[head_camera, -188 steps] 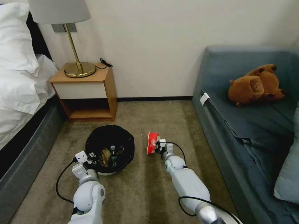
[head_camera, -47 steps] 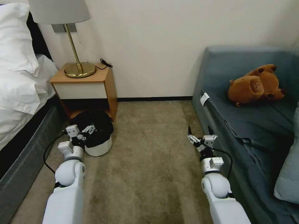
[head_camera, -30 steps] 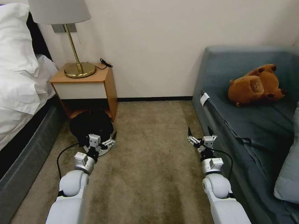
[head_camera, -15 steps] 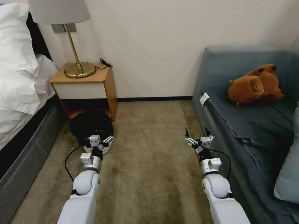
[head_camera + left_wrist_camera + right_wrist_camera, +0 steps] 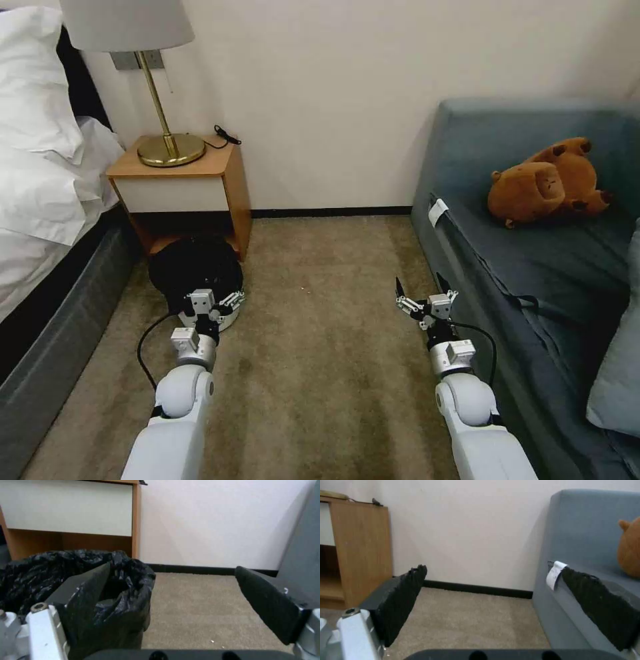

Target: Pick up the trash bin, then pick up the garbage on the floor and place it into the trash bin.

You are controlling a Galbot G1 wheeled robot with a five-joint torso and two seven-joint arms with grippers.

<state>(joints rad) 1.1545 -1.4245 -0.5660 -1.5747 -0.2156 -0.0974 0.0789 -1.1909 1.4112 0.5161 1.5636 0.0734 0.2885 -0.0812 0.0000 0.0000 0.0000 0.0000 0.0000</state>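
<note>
Beside nightstand (image 5: 183,193), on carpet (image 5: 320,347): trash bin (image 5: 195,270) standing upright, black liner bulging over rim, just in front of nightstand's open shelf. No garbage lying on visible carpet. Left gripper (image 5: 212,301) hovering at bin's near side, fingers spread, holding nothing. Right gripper (image 5: 423,297) waiting well apart from nightstand, near sofa (image 5: 533,267), fingers spread too, empty. Judging: collecting seems finished, bin standing released. Next move is probably only retreating arms.

Two glossy white rounded arms are seen, each ended by a silver wrist collar and a black looping cable. The left gripper (image 5: 215,300) and right gripper (image 5: 423,291) are fitted with grey brackets and black padded fingers (image 5: 403,597).
</note>
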